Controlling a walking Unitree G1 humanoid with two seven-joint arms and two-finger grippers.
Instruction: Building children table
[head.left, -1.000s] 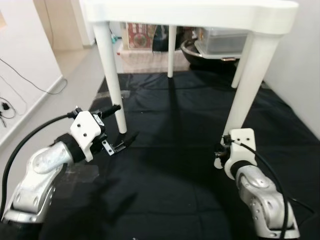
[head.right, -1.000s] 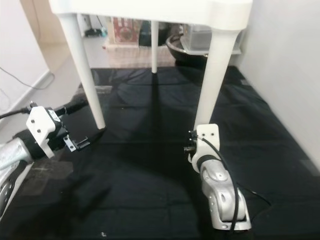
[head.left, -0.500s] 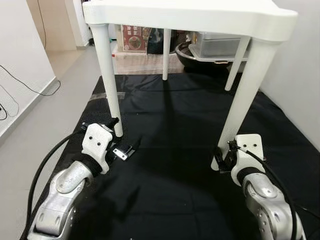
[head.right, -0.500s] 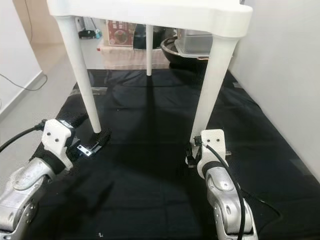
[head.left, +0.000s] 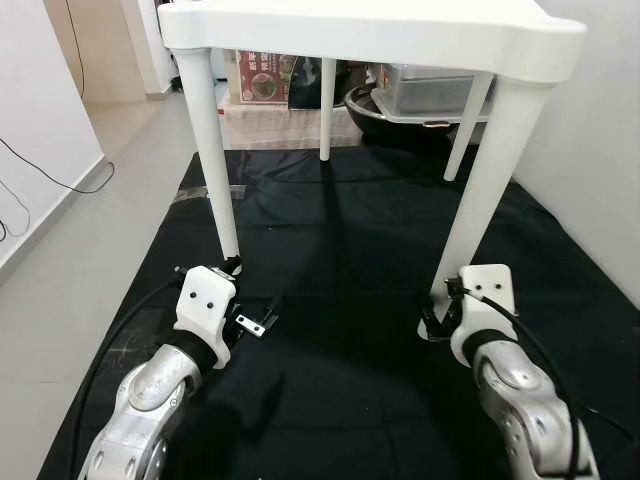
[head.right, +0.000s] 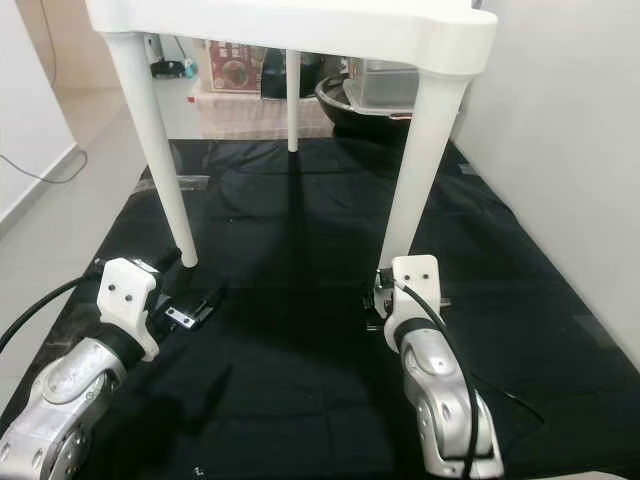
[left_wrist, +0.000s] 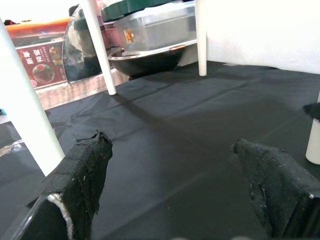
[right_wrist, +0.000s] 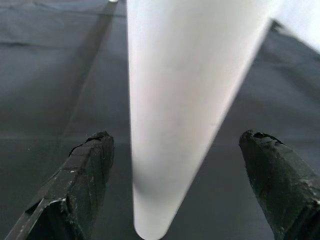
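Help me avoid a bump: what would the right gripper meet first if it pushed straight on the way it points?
Most likely the white table leg: it stands directly between the open fingers of the right gripper, close ahead, though exact depth is unclear.

Red box bears print too blurred to read.

This looks like a room in a home. A small white plastic table stands on a black cloth mat spread over a raised table top above a pale grey tiled floor, beside plain white walls. Behind it household goods are stacked low: a clear lidded storage box, a dark round pan and a red printed carton.
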